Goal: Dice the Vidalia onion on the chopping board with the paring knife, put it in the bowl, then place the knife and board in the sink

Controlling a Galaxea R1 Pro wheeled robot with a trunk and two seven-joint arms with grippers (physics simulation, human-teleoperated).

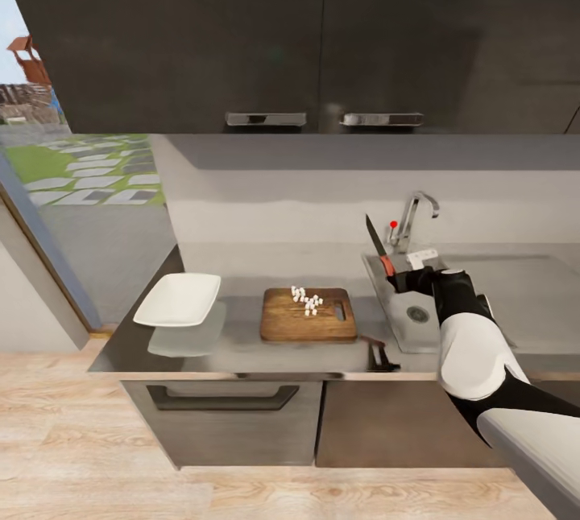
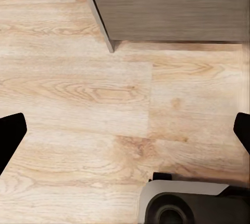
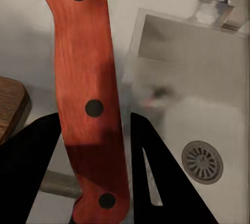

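In the right wrist view a reddish wooden knife handle [image 3: 86,99] with three dark rivets is seen pinched between two black fingers [image 3: 28,177], with the sink [image 3: 208,104] basin and its round drain [image 3: 203,161] just beyond. From the head view the paring knife [image 1: 376,241] is seen held blade-up by the right gripper [image 1: 396,272] over the sink's near-left corner. The left wrist view gives light wood floor [image 2: 78,94] and a cabinet base [image 2: 172,5]; the left gripper's [image 2: 125,130] black fingers [image 2: 10,135] are spread wide on nothing. On the glossy grey countertop [image 1: 242,343], under dark wall cabinets [image 1: 242,29], the chopping board [image 1: 309,315] with white diced onion [image 1: 307,300] is set mid-counter. The white bowl [image 1: 178,299] is placed near the left end.
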